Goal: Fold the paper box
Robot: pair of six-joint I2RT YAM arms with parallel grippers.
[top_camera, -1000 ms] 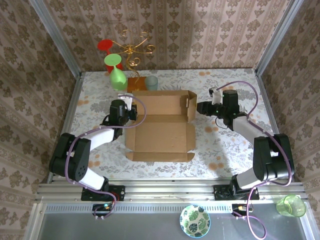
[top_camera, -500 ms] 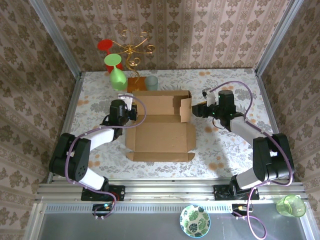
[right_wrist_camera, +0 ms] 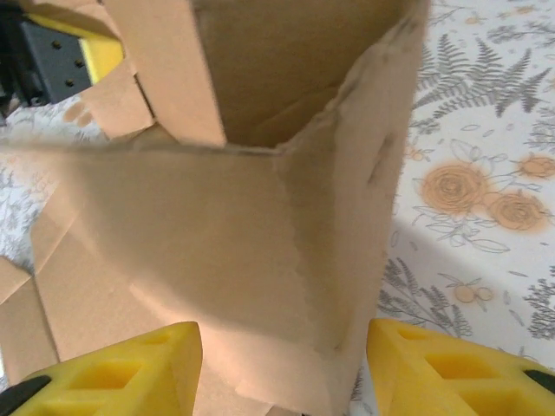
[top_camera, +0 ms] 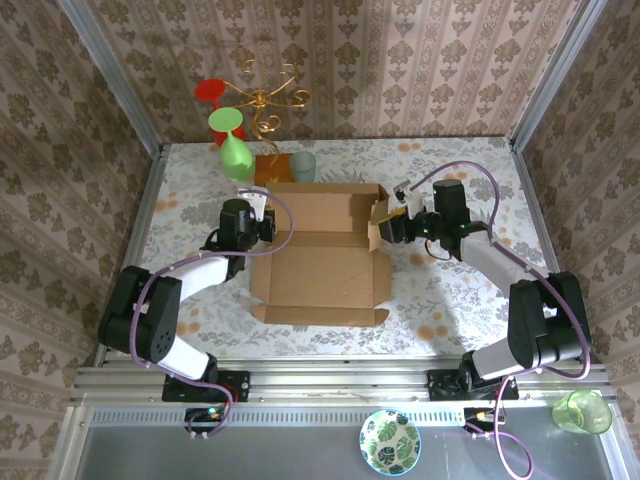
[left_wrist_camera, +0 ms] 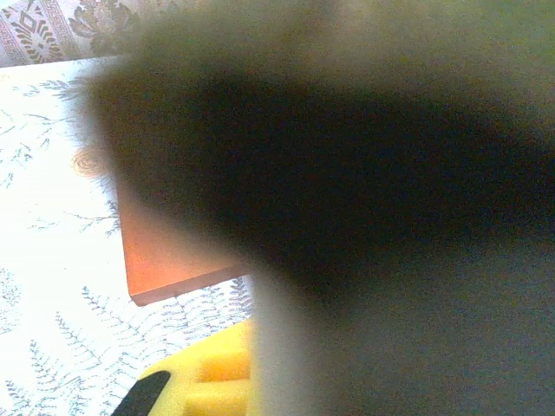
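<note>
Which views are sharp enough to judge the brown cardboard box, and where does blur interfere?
Top external view: sharp, evenly lit; the large brown corrugated cardboard box reads clearly. Right wrist view: close, slightly soft, shadowed between raised flaps. Left wrist view: a dark out-of-focus mass covers most; an orange-brown wooden slab is legible.

No readable text, labels, brands or numbers in any view. The paper box (top_camera: 325,270) was plain brown cardboard, with no print on the faces seen. The wallpaper (top_camera: 400,60) and tablecloth (top_camera: 440,290) carried floral patterns only.
</note>
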